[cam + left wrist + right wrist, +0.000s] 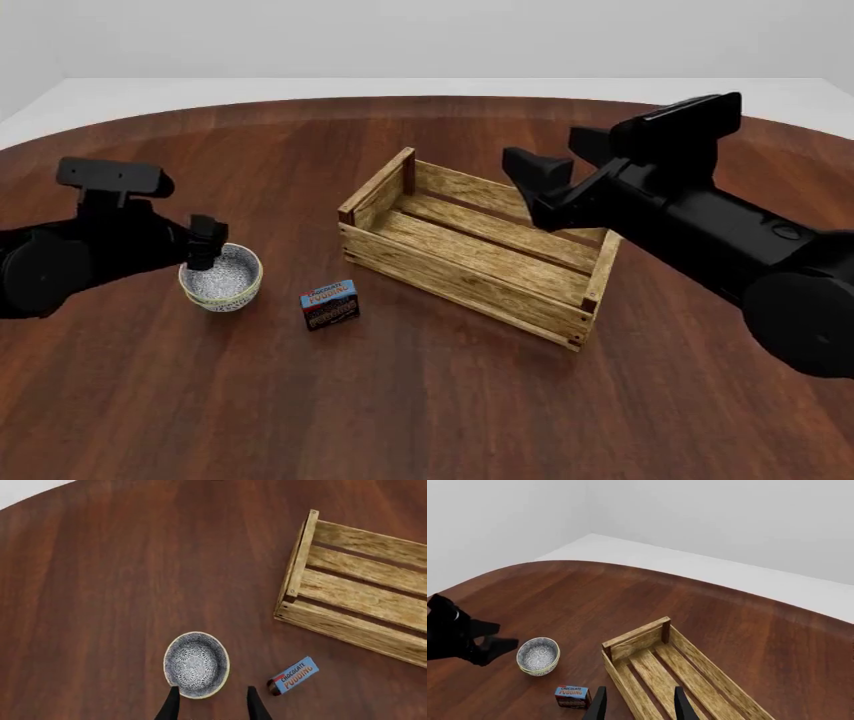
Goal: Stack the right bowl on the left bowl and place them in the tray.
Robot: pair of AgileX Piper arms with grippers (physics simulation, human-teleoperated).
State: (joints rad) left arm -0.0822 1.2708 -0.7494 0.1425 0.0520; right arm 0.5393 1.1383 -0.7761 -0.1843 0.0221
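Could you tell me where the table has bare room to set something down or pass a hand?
The table is bare along its near edge and in the far-left stretch behind the bowls. The crate is empty inside. It is tight between the bowls and the pudding box, with the left hand there.

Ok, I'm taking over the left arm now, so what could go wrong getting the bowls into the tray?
1. The pudding box lies between the bowls and the tray; a low carry could knock it.
2. The right gripper hangs over the tray, so the arms might collide there.
3. The left gripper is open above the bowls; a rim grip may slip.
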